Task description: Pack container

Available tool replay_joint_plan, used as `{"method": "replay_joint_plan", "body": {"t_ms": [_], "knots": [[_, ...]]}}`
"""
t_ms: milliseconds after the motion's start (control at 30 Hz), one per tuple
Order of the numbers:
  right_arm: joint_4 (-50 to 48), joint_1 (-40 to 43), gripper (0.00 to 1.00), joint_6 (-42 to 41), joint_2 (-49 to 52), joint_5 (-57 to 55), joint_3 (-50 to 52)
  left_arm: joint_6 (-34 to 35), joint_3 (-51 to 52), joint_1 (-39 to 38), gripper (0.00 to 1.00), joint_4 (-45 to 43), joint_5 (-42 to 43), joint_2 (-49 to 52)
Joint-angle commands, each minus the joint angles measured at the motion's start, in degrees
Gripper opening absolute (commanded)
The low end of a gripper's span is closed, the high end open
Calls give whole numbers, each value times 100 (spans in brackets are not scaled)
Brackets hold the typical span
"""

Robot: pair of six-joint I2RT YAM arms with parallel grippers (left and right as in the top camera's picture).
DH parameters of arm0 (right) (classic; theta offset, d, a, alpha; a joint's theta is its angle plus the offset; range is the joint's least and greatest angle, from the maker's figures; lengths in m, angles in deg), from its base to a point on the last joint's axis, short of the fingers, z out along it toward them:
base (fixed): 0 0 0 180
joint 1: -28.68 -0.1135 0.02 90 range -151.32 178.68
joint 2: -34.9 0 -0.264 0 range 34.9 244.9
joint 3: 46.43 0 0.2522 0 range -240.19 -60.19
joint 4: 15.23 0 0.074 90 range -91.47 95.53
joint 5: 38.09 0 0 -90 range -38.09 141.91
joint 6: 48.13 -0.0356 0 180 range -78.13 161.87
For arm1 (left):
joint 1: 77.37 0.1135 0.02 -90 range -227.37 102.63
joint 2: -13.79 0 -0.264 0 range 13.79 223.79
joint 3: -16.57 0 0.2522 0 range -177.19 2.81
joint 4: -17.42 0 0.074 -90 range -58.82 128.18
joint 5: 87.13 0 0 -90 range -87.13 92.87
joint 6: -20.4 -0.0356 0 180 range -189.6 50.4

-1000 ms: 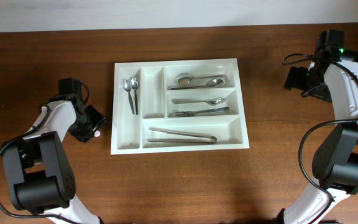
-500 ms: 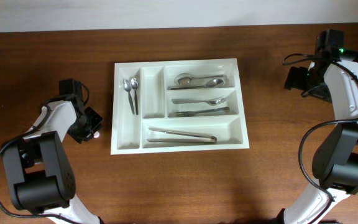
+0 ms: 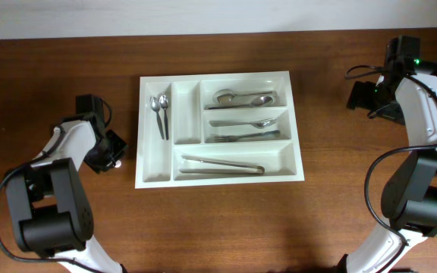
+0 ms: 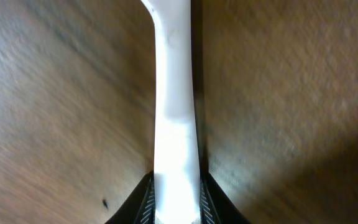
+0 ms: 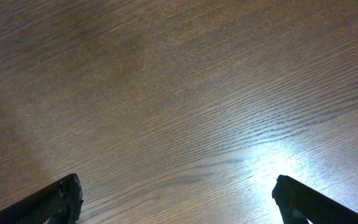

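The wooden table carries the container near its middle, square to the edges and already well stocked. Tongs lie in its long front compartment and large spoons in the rear one. A spoon and fork lie between them, and two small spoons sit in the leftmost upright slot. The narrow slot just right of those looks bare. The right gripper hangs well off the container's right rear corner, its fingers spread wide over bare wood with nothing between them. The left gripper sits just off the container's left wall, and its fingers are clenched on the end of a slim white strip. What that strip is I cannot tell; its wrist view is blurred. The main risk I see is the grip. The strip is pinched only at one end, so it could pivot or slide out during a lift over the wall. Carried too low, its free end might catch the left wall and shove or tip the light container, since the other arm is too far off to steady it. Released high or crooked, it could land across a divider or on the small spoons, not in the bare slot.
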Motion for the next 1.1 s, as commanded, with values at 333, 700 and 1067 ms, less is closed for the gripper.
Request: {"method": "replay_joint_plan", "body": {"t_ms": [333,700,1067], "knots": [[-7,24,99,-70,24,-7,-107,-544,-1110,55,6,444,-866,503],[-4,24,99,-70,24,-7,-107,-1311,-1773,46,4,496,-857,501],[-7,24,99,-70,24,-7,-107,-1939,-2677,-516,4,533,-42,501]]}}
